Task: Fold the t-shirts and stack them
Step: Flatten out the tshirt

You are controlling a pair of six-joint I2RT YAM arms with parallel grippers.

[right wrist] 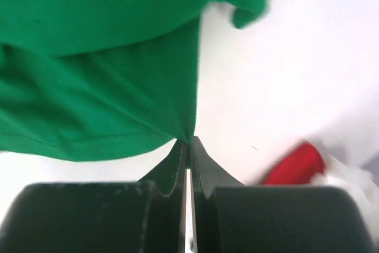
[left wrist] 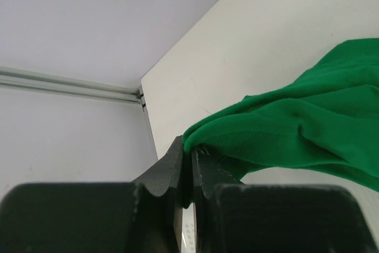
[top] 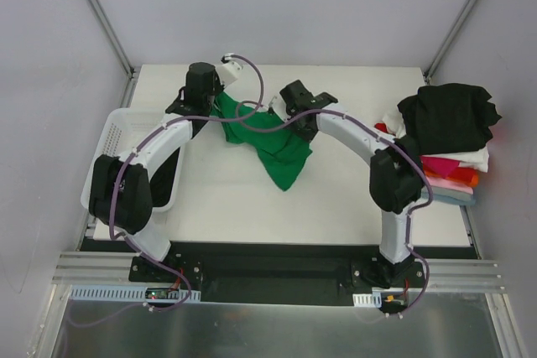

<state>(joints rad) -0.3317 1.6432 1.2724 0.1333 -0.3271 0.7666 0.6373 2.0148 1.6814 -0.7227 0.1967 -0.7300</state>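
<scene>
**Item: green t-shirt (top: 277, 153), one piece, unfolded.**

- **Location:** far centre of the table (top: 336, 207), held between the two tools. The bulk trails from the right gripper (top: 281, 108) toward the arm bases and rests bunched on the tabletop.
- **Left gripper (left wrist: 188, 146):** jaws closed together, with a fold of the green hem pinched at the tips. The cloth runs away to its right.
- **Right gripper (right wrist: 188, 141):** jaws closed together, nipping a point of the green fabric at the very tips. The cloth fans out ahead and to its left.
- **Key relation:** the shirt's long axis runs from one tool across to the other, then slants on toward the bases. The two holds sit near each other, so the span sags and is not taut. In my judgement, spreading it flat calls for the tools to draw apart along that axis.
- **Surroundings:**
  - A stack of t-shirts (top: 449, 165), topped by a black t-shirt (top: 449, 115), lies well to the right of the right gripper.
  - A white mesh basket (top: 109, 132) lies to the left of the left gripper.
- **Obstruction:** a purple cable (top: 259, 90) loops over the cloth between the tools and may snag.
</scene>
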